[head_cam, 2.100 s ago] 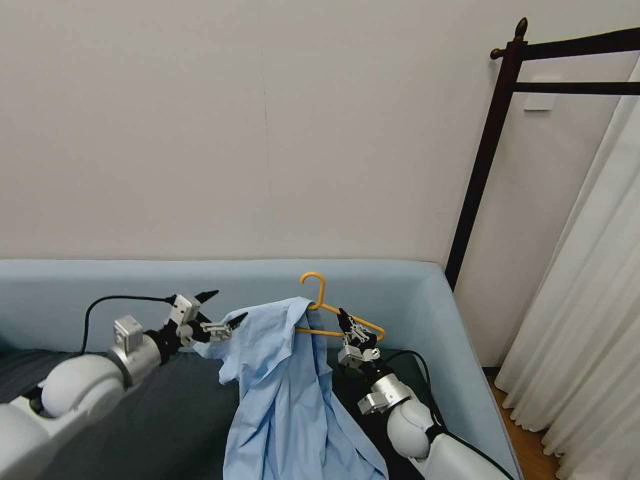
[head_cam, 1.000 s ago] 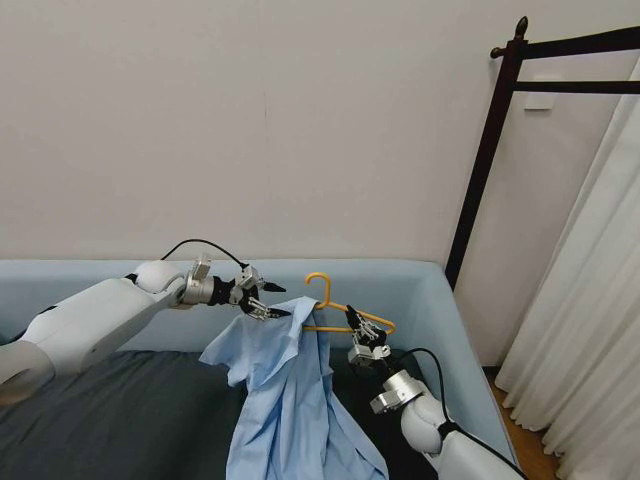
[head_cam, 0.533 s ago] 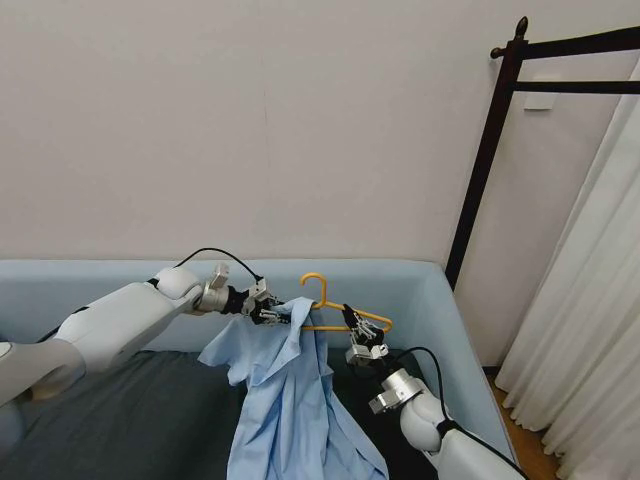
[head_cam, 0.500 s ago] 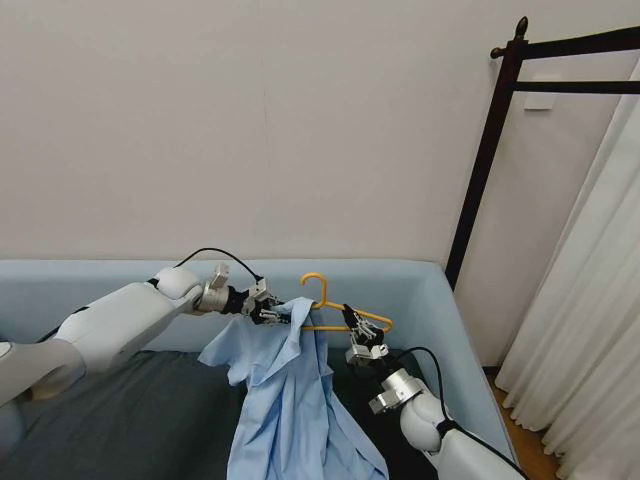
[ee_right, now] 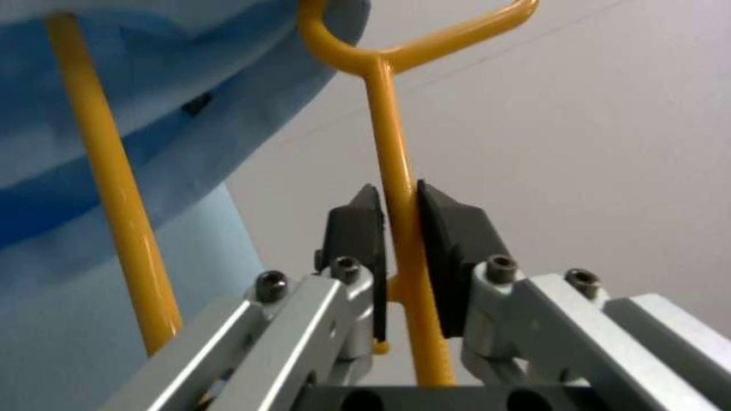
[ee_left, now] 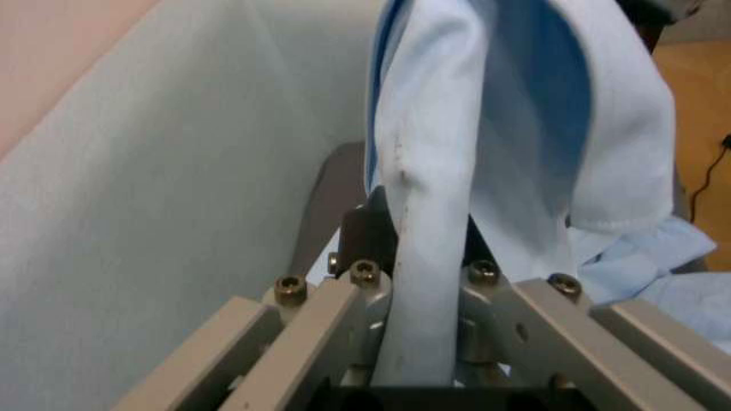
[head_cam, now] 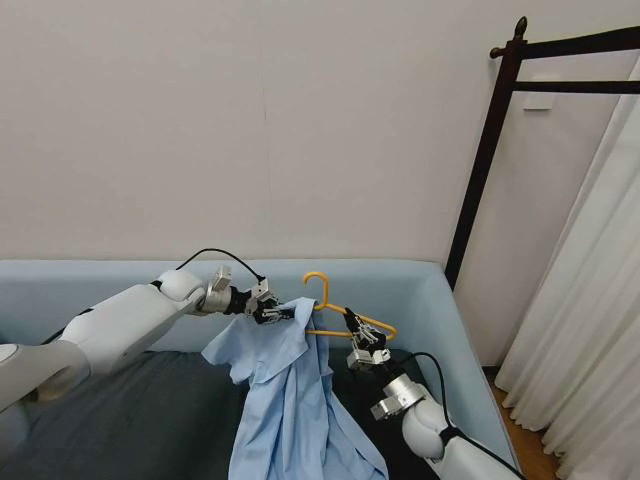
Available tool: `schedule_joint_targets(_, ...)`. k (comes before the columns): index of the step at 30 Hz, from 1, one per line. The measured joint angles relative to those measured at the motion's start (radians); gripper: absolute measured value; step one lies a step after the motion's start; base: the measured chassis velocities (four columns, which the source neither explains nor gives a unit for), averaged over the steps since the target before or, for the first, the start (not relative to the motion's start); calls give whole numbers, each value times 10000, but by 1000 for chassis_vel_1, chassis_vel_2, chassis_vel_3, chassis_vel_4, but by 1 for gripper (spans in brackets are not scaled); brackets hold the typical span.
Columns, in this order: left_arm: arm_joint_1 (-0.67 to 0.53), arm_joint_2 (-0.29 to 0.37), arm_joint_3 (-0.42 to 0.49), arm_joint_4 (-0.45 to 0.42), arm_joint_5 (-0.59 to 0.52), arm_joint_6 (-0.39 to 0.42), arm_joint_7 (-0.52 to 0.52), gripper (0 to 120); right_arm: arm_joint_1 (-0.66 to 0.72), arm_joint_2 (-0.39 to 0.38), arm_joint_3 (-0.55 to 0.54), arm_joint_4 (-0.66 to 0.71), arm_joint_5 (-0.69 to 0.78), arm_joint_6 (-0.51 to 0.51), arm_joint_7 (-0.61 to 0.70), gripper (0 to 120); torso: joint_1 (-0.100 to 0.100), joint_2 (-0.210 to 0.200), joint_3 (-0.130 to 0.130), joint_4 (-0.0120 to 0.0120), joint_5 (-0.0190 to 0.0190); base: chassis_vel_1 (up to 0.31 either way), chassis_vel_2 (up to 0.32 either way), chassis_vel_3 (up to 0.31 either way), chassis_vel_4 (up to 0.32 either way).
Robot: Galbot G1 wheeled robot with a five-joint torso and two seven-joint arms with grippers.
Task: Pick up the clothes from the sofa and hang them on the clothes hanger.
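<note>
A light blue shirt [head_cam: 285, 400] hangs by one shoulder from a yellow hanger [head_cam: 335, 310] above the sofa. My right gripper [head_cam: 362, 345] is opening around the hanger's right arm, and the right wrist view shows the yellow bar [ee_right: 402, 248] between the black pads. My left gripper [head_cam: 272, 313] is shut on the shirt's collar fabric beside the hanger hook. In the left wrist view a fold of the blue cloth [ee_left: 440, 240] runs down between the fingers. A dark wooden clothes rack [head_cam: 500, 140] stands at the right.
The pale blue sofa [head_cam: 90, 285] has a dark seat cushion [head_cam: 120, 420] under the shirt. White curtains [head_cam: 590, 320] hang at the far right beside the rack. A plain wall rises behind the sofa.
My left arm moved down and reached right to the shirt's collar, then shut on it. The hanger and shirt shifted slightly right in the last half second.
</note>
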Motion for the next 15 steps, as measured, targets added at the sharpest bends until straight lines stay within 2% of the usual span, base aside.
schedule_joint_targets(1,25,-17,-33,-4,45,-57,-37,2,-59,-12,-64,141,70,34,-81,20,0,0,0,1,0,0,0,0,0)
schedule_joint_targets(3,39,-20,-48,-5,53,-66,-65,1,-93,-24,-86,221,123,45,-128,22,0,0,0,0,3,0,0,0,0)
schedule_joint_targets(6,109,-55,-146,12,77,-109,-168,1,-323,-209,-174,636,424,178,-314,37,0,0,0,1,-1,0,0,0,0)
schedule_joint_targets(7,109,-55,-146,12,77,-109,-168,1,-323,-209,-174,636,424,178,-314,37,0,0,0,1,-1,0,0,0,0)
schedule_joint_targets(10,185,-11,-305,-20,76,-155,-227,1,-867,-545,-132,1323,1151,448,-719,51,0,0,0,-1,0,0,0,0,0)
schedule_joint_targets(11,185,-11,-305,-20,76,-155,-227,1,-867,-545,-132,1323,1151,448,-719,51,0,0,0,-1,0,0,0,0,0)
schedule_joint_targets(15,261,459,-96,-337,81,-240,-259,1,-2033,-1008,179,1937,2711,331,-1609,71,-1,1,-1,-3,-1,0,0,0,0)
